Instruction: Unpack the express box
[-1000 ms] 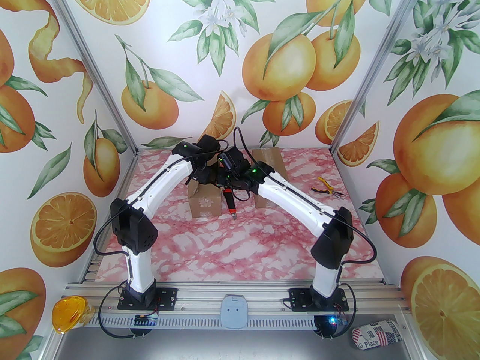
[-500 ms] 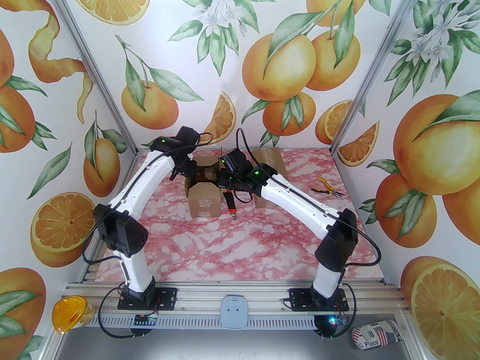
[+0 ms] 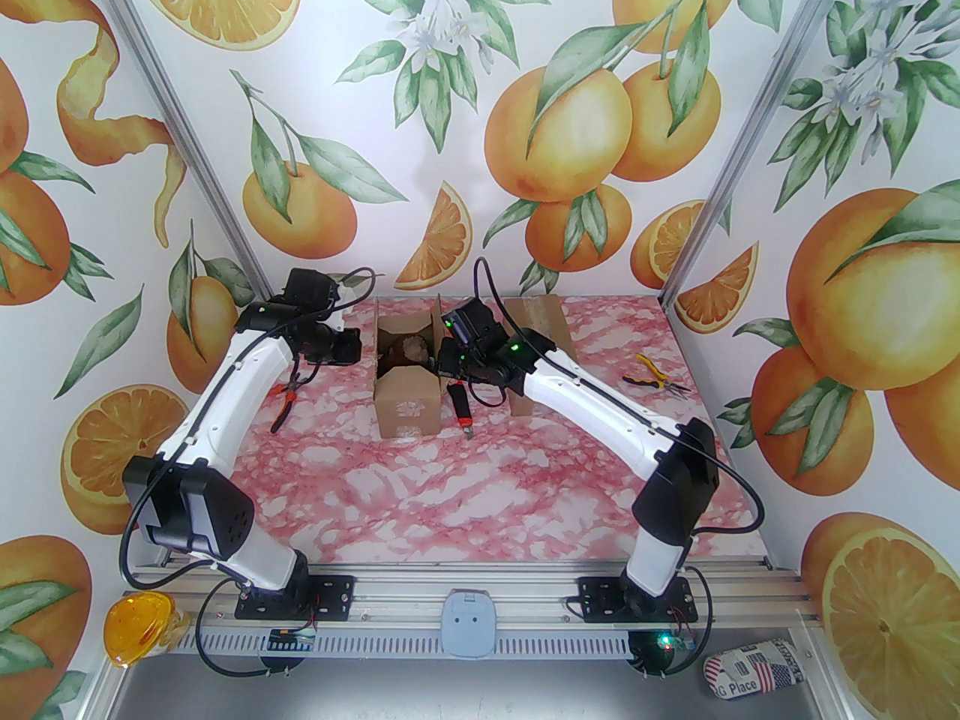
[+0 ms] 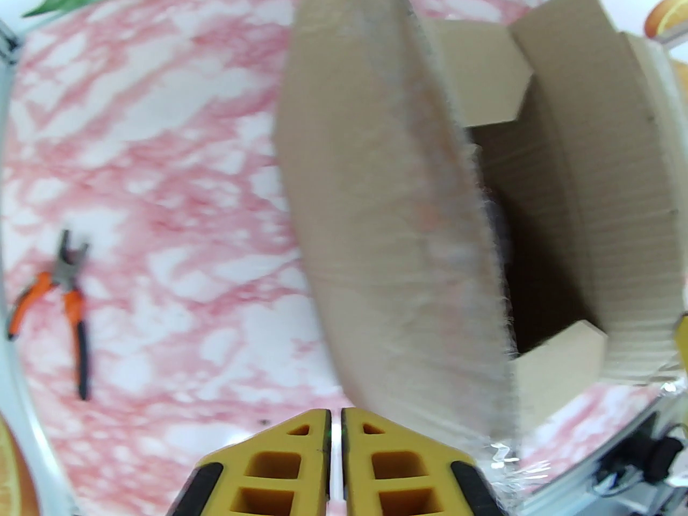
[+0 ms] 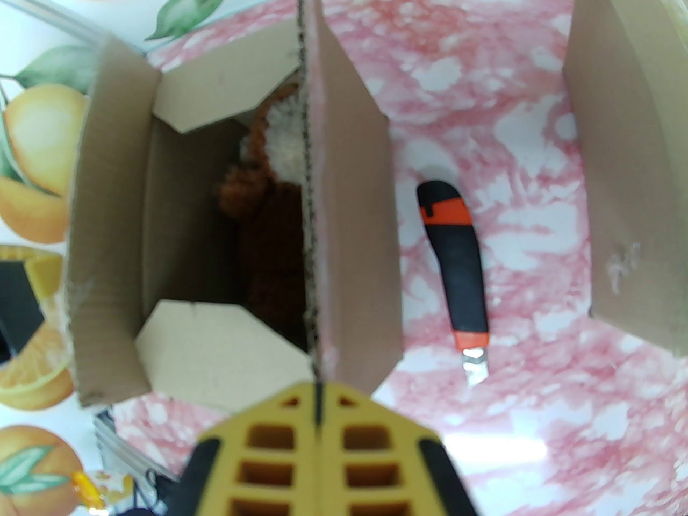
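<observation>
The express box [image 3: 409, 406] stands open at the table's back middle. A brown and white plush toy [image 3: 405, 349] lies inside it and shows deep in the box [image 5: 107, 207] as fuzzy plush [image 5: 258, 191]. My right gripper [image 3: 444, 357] is shut on the upright right flap [image 5: 349, 207], which runs edge-on between its fingers [image 5: 317, 390]. My left gripper [image 3: 358, 346] hovers just left of the box. Its yellow fingers [image 4: 336, 414] stand almost together with nothing between them, below the taped left flap [image 4: 376, 234].
An orange and black utility knife [image 3: 460, 406] lies right of the box. Orange pliers [image 3: 285, 406] lie to the left under my left arm. A second cardboard box [image 3: 536, 327] stands behind my right arm, and yellow pliers [image 3: 651, 376] lie further right.
My left arm has swung left, off the top of the box, and its fingers have closed down. The plush toy now shows. My right gripper stays on the flap.
</observation>
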Available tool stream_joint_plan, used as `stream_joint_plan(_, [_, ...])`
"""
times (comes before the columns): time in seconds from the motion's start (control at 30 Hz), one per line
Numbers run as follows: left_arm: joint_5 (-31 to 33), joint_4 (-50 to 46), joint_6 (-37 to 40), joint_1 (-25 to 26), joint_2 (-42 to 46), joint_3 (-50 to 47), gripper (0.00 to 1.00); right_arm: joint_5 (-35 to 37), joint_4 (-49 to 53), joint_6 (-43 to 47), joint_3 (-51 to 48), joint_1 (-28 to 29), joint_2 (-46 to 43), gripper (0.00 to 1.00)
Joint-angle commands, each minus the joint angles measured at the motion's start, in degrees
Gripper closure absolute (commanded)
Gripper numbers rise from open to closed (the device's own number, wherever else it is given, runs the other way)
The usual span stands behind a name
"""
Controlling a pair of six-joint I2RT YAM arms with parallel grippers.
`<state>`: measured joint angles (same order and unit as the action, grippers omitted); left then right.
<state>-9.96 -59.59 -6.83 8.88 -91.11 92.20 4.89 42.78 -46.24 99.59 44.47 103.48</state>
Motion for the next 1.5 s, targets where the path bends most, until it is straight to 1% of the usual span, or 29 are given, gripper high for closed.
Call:
stream_joint_plan(0.0, [-0.35, 2.73, -1.94, 1.07, 1.72, 3.82, 0.58, -1.02, 1.24, 0.02, 0.13, -0.02, 0.13, 1.00])
stream_joint_plan(0.03, [0.78, 2.62, -1.99, 1.74, 1.77, 4.58, 0.54, -1.14, 1.04, 0.01, 0.16, 0.17, 0.29, 1.00])
stream_joint_plan(0.1, [3.86, 1.96, -2.05, 3.61, 1.52, 6.32, 0.43, -1.18, 1.07, -0.08, 0.57, 0.38, 0.74, 1.00])
stream_joint_plan(0.17, [6.28, 1.47, -1.22, 5.47, 0.60, 6.74, 0.35, -1.49, 1.06, -0.09, 1.04, 0.47, 1.26, 1.00])
stream_joint_plan(0.27, [9.51, -0.73, -0.25, 7.20, -2.72, 6.81, 0.32, -1.45, 1.40, 0.01, 1.98, 0.54, 1.87, 1.00])
stream_joint_plan(0.33, [9.77, -1.31, -0.27, 7.28, -4.86, 6.25, 0.32, -1.33, 1.68, 0.14, 2.42, 0.56, 2.01, 1.00])
stream_joint_plan(0.43, [9.74, -0.96, 0.00, 7.29, -6.63, 5.45, 0.37, -0.55, 2.27, 0.48, 2.62, 0.62, 1.68, 1.00])
stream_joint_plan(0.53, [11.06, -1.57, 0.75, 7.20, -6.90, 5.85, 0.48, 0.20, 2.61, 0.71, 2.20, 0.61, 1.09, 1.00])
stream_joint_plan(0.7, [9.04, -1.14, 1.97, 4.96, -5.14, 4.63, 0.76, 0.37, 2.13, 0.55, 0.60, 0.43, 0.56, 1.00])
stream_joint_plan(0.8, [6.36, -0.88, 2.34, 3.36, -4.79, 3.61, 0.89, 0.39, 2.00, 0.51, 0.30, 0.42, 0.46, 1.00])
stream_joint_plan(0.87, [4.65, -0.60, 2.56, 2.52, -4.31, 3.21, 0.96, 0.62, 2.03, 0.75, 0.17, 0.35, 0.41, 0.98])
stream_joint_plan(0.93, [2.89, 0.93, 3.04, 1.99, -3.11, 2.58, 1.00, 0.91, 2.04, 0.88, -0.11, 0.17, 0.23, 0.92])
stream_joint_plan(1.07, [1.02, 4.60, 6.51, 1.66, 0.42, 2.22, 1.00, 1.17, 2.42, 2.51, -0.24, -0.33, -0.19, 0.68])
stream_joint_plan(1.13, [0.89, 5.49, 10.24, 1.64, 2.26, 2.41, 1.00, 2.48, 3.65, 4.38, 1.10, -0.59, -0.32, 0.60])
stream_joint_plan(1.2, [1.01, 5.63, 13.65, 1.61, 3.95, 2.87, 1.00, 3.71, 4.16, 8.04, 2.98, -0.81, -0.64, 0.56])
stream_joint_plan(1.27, [1.43, 5.13, 16.48, 1.66, 5.50, 3.52, 1.00, 4.67, 5.35, 14.41, 6.37, -0.80, -0.58, 0.51])
stream_joint_plan(1.37, [2.62, 4.16, 20.04, 1.86, 7.55, 4.03, 1.00, 3.34, 7.21, 24.20, 12.76, -0.80, -0.05, 0.46])
stream_joint_plan(1.47, [4.88, 4.35, 23.21, 2.78, 9.73, 3.23, 1.00, 2.59, 4.10, 30.62, 15.50, -0.76, -1.03, 0.42])
